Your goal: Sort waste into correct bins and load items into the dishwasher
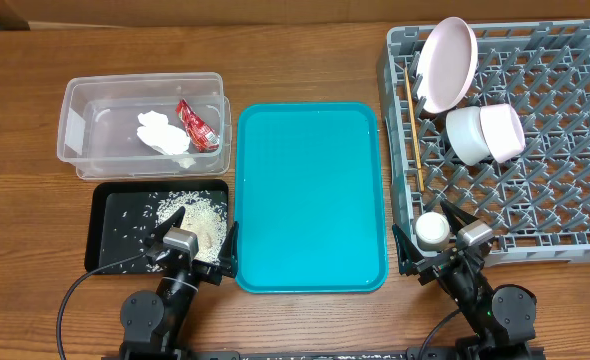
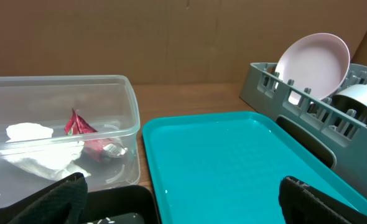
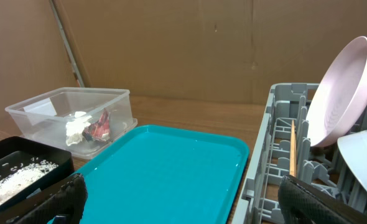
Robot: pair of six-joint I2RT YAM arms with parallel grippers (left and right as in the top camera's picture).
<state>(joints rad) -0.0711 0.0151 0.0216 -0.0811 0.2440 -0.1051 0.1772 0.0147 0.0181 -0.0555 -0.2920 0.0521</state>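
Observation:
The clear tub (image 1: pixel 75 120) holds the red wrapper (image 1: pixel 197 125) and the white napkin (image 1: pixel 163 132); both also show in the left wrist view (image 2: pixel 79 124) (image 2: pixel 31 132). The black tray (image 1: pixel 110 225) holds the rice grains (image 1: pixel 203 214). The grey dish rack (image 1: pixel 555 180) holds a pinkish plate (image 1: pixel 447 60), a bowl (image 1: pixel 485 134), a small white cup (image 1: pixel 433 229) and the chopsticks (image 1: pixel 413 120). My left gripper (image 1: pixel 191 247) is open and empty over the black tray's near edge. My right gripper (image 1: pixel 437 240) is open and empty at the rack's near left corner.
The teal serving tray (image 1: pixel 310 195) lies between the black tray and the rack, with nothing on it. Bare wooden table (image 1: pixel 295 60) runs along the back.

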